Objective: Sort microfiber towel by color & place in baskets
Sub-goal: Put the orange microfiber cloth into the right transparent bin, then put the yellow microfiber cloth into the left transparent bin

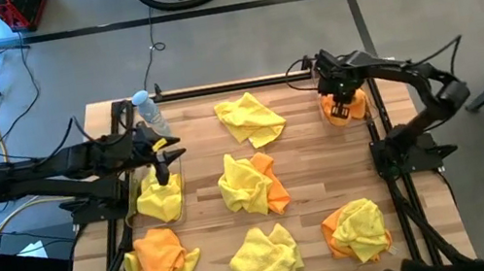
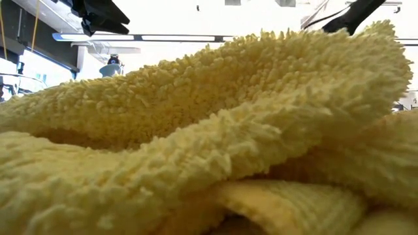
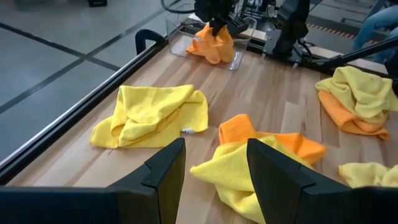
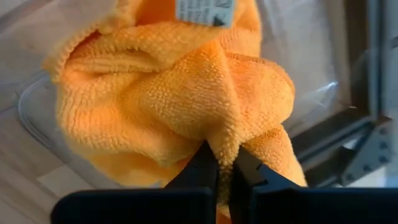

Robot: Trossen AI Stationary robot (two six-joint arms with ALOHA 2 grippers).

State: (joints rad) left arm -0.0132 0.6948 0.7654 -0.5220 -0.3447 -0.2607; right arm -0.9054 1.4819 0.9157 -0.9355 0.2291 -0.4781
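Note:
My right gripper (image 1: 342, 96) is shut on an orange microfiber towel (image 4: 168, 93) over the clear basket (image 1: 371, 106) at the table's far right. The towel's lower part is down inside that basket (image 3: 177, 38). My left gripper (image 3: 214, 168) stands open with nothing between its fingers, above the left basket (image 1: 178, 181), which holds a yellow towel (image 1: 156, 199). More yellow and orange towels lie on the table between the baskets. A yellow towel (image 2: 209, 130) fills the low view. My right gripper pinches a bunched fold (image 4: 225, 144) of the orange towel between its two fingers, coming from above and pointing steeply down. Several layers are gathered there. The rest of the towel spreads out below the fingers, bunched and slack, inside the basket.
A yellow towel (image 1: 249, 118) lies at the far middle. Mixed yellow and orange piles lie at the centre (image 1: 250, 183), near left (image 1: 160, 262) and near right (image 1: 356, 228), with a yellow one (image 1: 264, 255) at the near middle. A clear bottle (image 1: 149, 112) stands by the left arm.

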